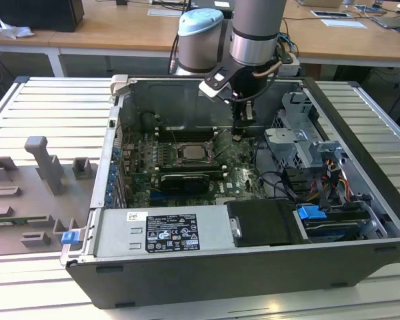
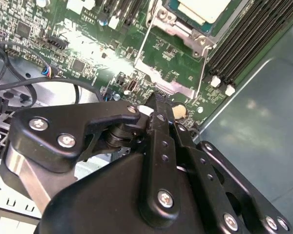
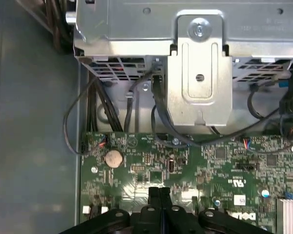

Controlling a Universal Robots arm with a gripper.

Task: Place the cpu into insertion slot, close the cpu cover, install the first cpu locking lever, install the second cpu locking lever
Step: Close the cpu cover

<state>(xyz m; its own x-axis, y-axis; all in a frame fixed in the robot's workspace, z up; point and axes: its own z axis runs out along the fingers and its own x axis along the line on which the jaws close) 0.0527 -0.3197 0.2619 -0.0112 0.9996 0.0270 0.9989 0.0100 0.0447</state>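
exterior view: the small flat silver-beige square cpu (image 1: 192, 152) sits mid-frame in the dark silver-rimmed insertion slot (image 1: 179, 157); the black gripper (image 1: 239, 135) hangs near it. first wrist view: its fingers (image 3: 154, 197) are pressed together, empty. second wrist view: the cpu (image 2: 205, 7) looks light, stiff, fragile; grip its edges.

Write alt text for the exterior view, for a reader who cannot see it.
A robot arm reaches down into an open computer case, its gripper low over the green board, to the exterior view's right of the cpu. The case lies on a slatted table.
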